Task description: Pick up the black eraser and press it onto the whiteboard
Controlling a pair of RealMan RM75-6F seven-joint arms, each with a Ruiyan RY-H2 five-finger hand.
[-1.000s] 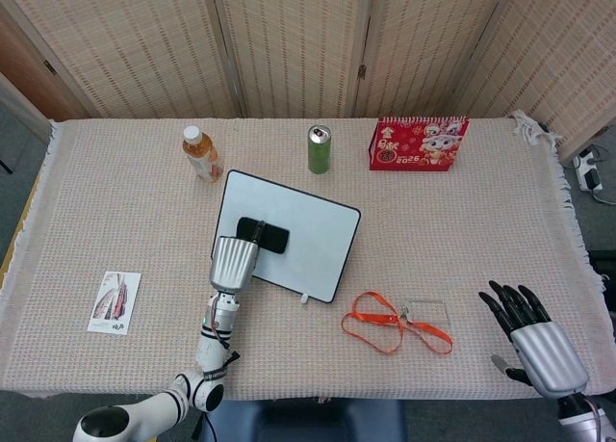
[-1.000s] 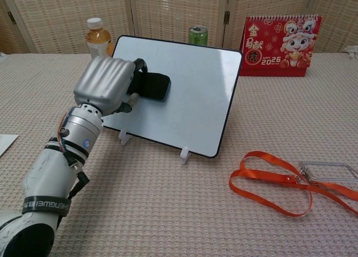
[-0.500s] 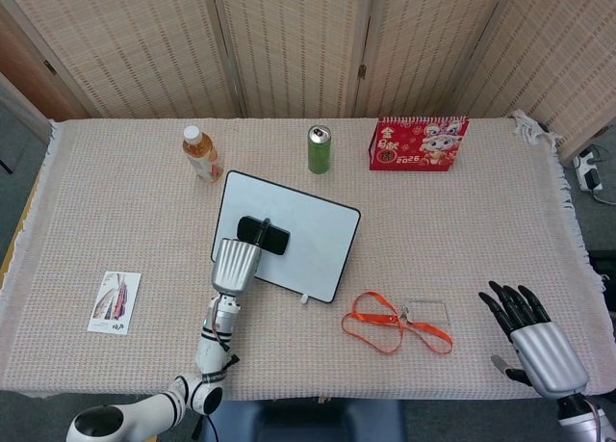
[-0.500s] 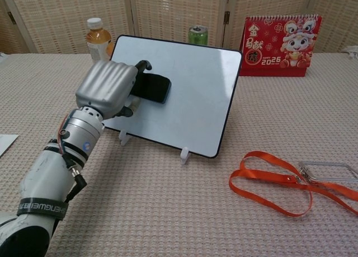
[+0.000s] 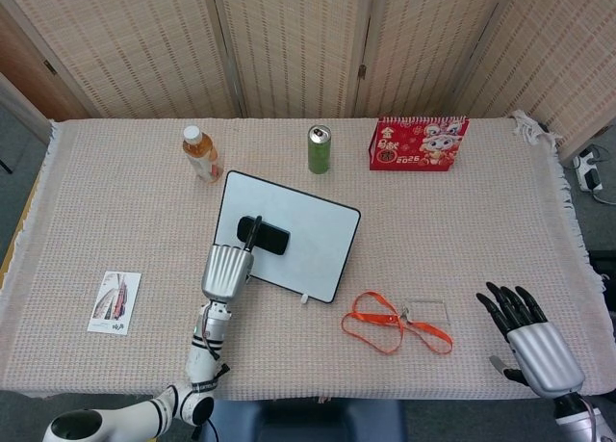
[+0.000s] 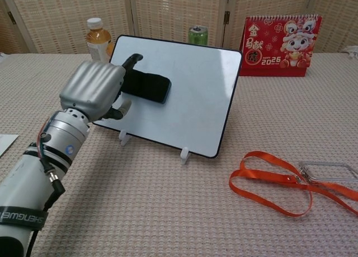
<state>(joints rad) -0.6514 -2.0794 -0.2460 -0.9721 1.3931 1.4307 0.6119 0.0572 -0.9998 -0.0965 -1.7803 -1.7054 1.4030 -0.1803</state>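
Note:
The black eraser (image 5: 269, 237) (image 6: 150, 88) sits on the left part of the tilted whiteboard (image 5: 313, 252) (image 6: 196, 100), which stands on small feet. My left hand (image 5: 227, 270) (image 6: 92, 90) is just in front of the board's lower left edge, its fingers loosened and apart. One fingertip still reaches over the eraser's left end; I cannot tell whether it touches. My right hand (image 5: 529, 338) lies near the table's front right corner, fingers spread and holding nothing, and shows only in the head view.
Behind the board stand a tea bottle (image 5: 200, 153) (image 6: 97, 38), a green can (image 5: 319, 149) (image 6: 197, 34) and a red calendar (image 5: 418, 143) (image 6: 281, 46). An orange lanyard (image 5: 395, 324) (image 6: 279, 184) with a clear badge holder lies right of the board. A card (image 5: 115, 302) lies front left.
My left hand has let go of the eraser and drawn back toward me and slightly left. The eraser stays on the whiteboard. The right hand has barely moved.

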